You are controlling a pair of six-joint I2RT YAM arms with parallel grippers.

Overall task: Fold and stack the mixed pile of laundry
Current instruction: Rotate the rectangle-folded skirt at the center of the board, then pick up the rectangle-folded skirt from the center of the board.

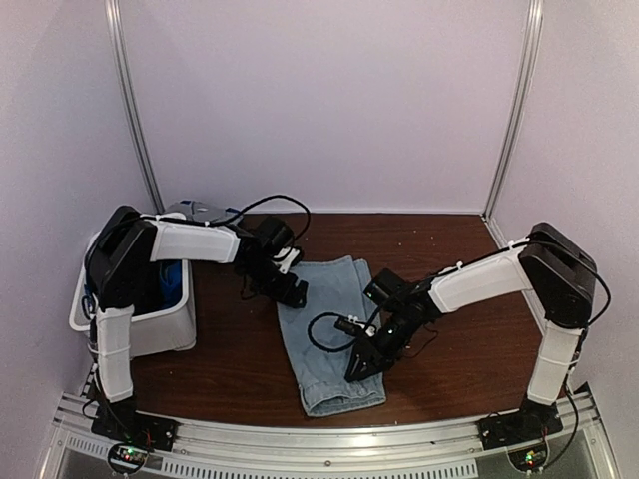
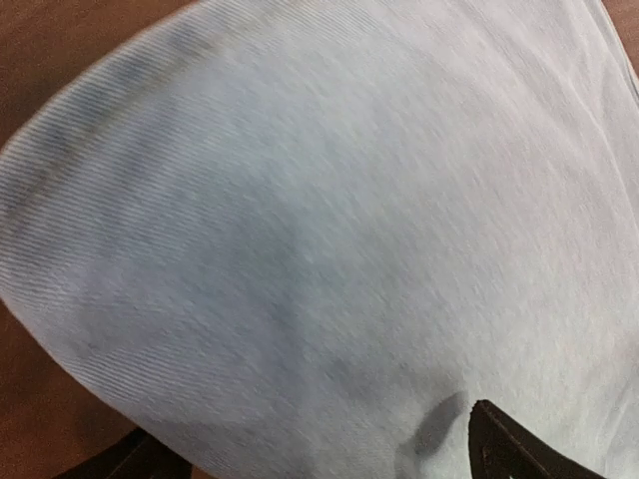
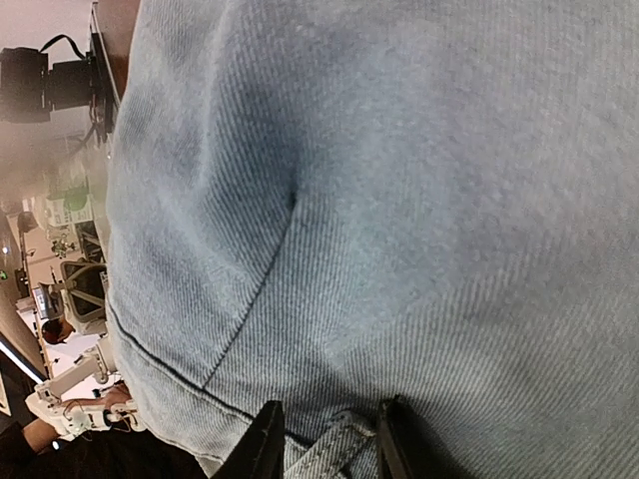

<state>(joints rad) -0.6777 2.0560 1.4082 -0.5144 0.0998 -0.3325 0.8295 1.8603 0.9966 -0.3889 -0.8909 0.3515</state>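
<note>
Folding step: right gripper pinches faded light-blue denim garment hem, mid-frame; left gripper gapes wide, empty. Next, probably: carry hem across.

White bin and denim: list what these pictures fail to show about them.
- White bin contents: top view, left arm covers most; only blue and black fabric shows.
- Denim piece outline: wrist views too close, edges cut it off; left one blurred.
- Left gripper fingers: left wrist view, cut by bottom edge.

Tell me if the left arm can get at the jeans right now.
Probably yes: the left gripper hangs open at the far left corner of the jeans, nothing between them, and the right gripper pinches the near right edge, out of its way.
</note>
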